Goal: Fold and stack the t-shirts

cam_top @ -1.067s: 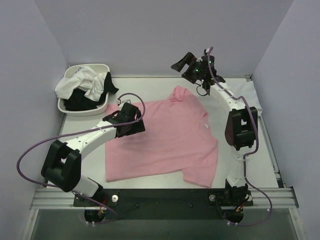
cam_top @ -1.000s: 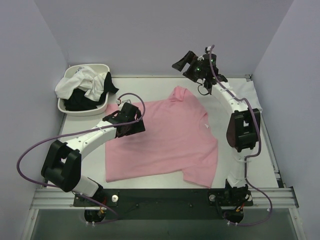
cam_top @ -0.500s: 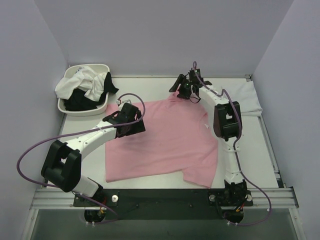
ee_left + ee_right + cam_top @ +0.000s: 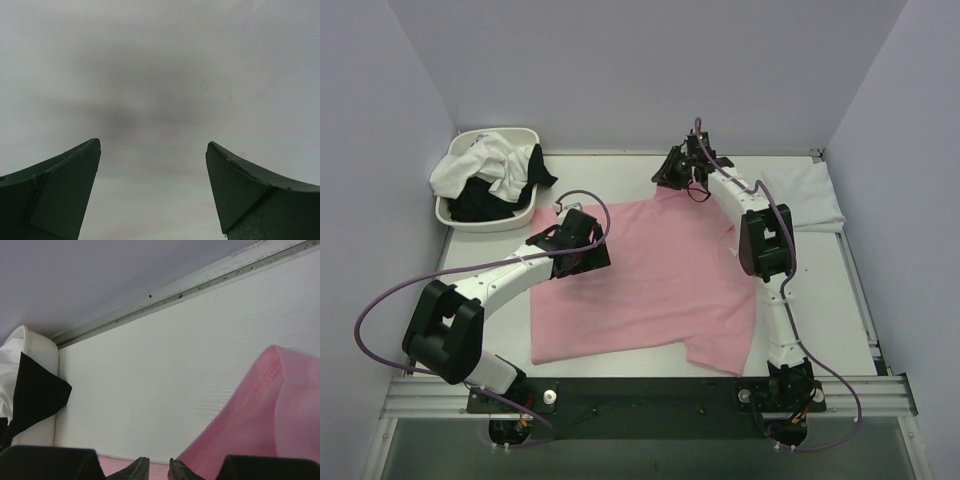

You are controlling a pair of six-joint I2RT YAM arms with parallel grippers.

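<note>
So the pink t-shirt (image 4: 650, 280) lies flat on the surface (image 4: 610, 175), collar right, hem left. The right fingers (image 4: 135, 471) are at its far sleeve, nearly together, can't tell if they've pinched cloth. Meanwhile the left fingers (image 4: 60, 195), wide apart, sit by the far hem corner.

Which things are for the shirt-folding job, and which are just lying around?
For the job:
pink t-shirt, spread on the table
white shirt and black shirt, heaped in the basin

Just lying about:
white basin
white cloth at the right edge, maybe; too unclear to tell what it is
</note>
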